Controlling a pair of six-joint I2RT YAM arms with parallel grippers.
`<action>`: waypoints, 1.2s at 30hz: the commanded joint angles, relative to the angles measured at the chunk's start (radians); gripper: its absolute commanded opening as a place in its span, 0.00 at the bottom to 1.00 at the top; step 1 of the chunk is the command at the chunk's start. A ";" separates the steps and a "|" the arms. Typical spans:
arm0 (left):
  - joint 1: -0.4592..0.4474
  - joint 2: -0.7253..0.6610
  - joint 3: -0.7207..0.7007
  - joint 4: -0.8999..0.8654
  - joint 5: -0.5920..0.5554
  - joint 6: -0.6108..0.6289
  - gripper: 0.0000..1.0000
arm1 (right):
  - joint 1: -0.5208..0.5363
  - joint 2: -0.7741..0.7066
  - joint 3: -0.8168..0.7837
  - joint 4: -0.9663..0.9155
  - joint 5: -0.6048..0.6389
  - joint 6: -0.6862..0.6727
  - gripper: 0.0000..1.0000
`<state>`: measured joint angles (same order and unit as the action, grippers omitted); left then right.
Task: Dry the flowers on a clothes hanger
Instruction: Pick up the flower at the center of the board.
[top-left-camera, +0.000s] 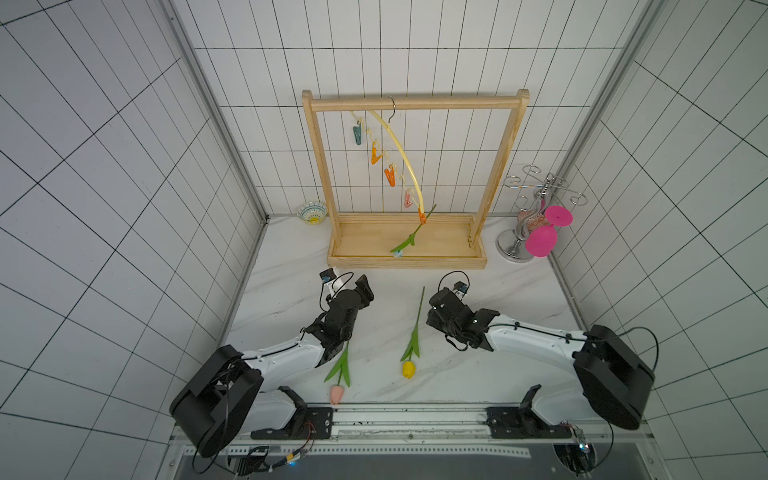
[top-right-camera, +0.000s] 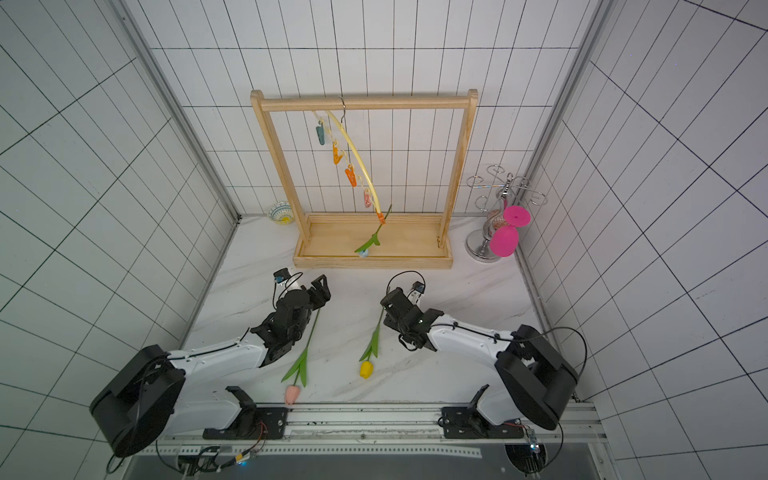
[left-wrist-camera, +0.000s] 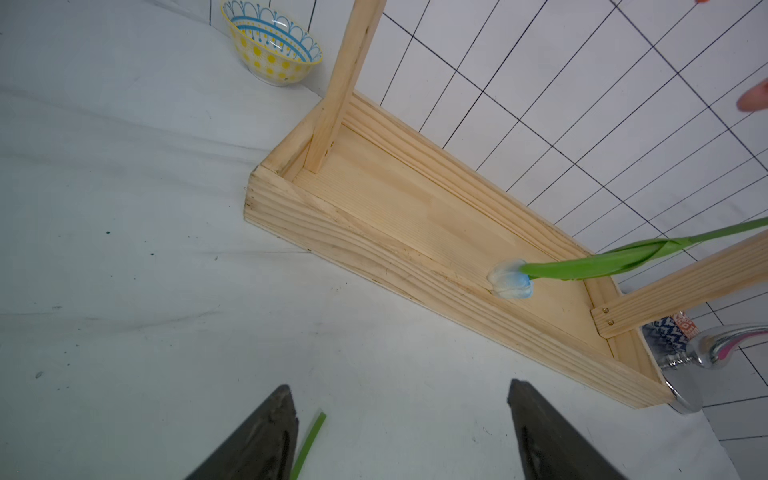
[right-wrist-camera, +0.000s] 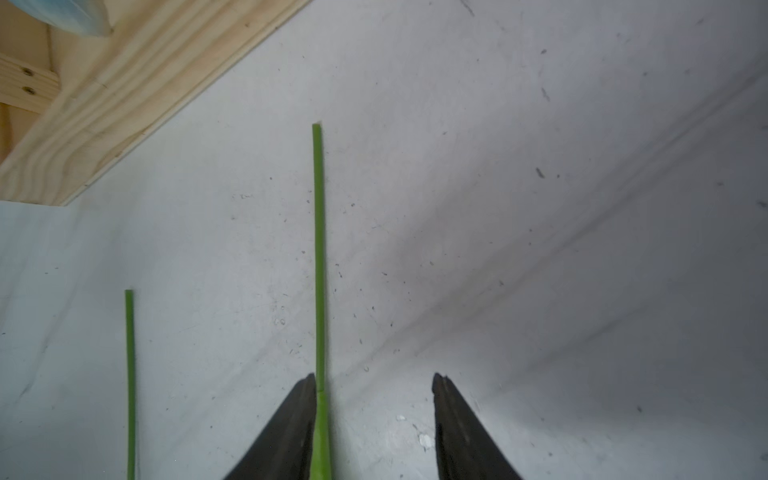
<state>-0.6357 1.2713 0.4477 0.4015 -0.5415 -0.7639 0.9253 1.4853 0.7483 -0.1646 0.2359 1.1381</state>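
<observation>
White-blue tulip (top-left-camera: 398, 252) hangs head-down from end orange clip (top-left-camera: 422, 217) of clothes hanger (top-left-camera: 399, 145), head low over wooden rack (top-left-camera: 415, 102) tray. I see yellow tulip (top-left-camera: 409, 369) flat on table (top-left-camera: 498, 299), stem between right gripper (right-wrist-camera: 374, 375) jaws, parted, no grasp. Pink tulip (top-left-camera: 336, 394) stem tip on table below left gripper (left-wrist-camera: 400, 384) jaws, wide apart, nothing held.

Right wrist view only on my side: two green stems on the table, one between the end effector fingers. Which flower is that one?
Observer: The yellow tulip; its head lies back toward the robot's base.
Operator: And the other stem?
Observer: Pink tulip; its stem tip lies on the table below the fingers of the open left end effector.
Operator: Anything hung yet?
Observer: Yes, the white-bluish tulip hangs head-down from the end orange clip of the clothes hanger.
</observation>
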 joint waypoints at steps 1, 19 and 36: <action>0.001 -0.008 -0.002 0.008 -0.059 -0.033 0.81 | 0.010 0.101 0.092 -0.044 -0.032 0.069 0.48; 0.001 0.085 0.029 0.057 0.078 -0.064 0.81 | 0.071 0.292 0.262 -0.153 0.001 0.073 0.31; 0.001 0.079 0.034 0.050 0.084 -0.057 0.81 | 0.092 0.225 0.313 -0.206 0.100 -0.015 0.00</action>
<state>-0.6350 1.3628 0.4564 0.4488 -0.4591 -0.8276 1.0103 1.7981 1.0496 -0.3485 0.2859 1.1759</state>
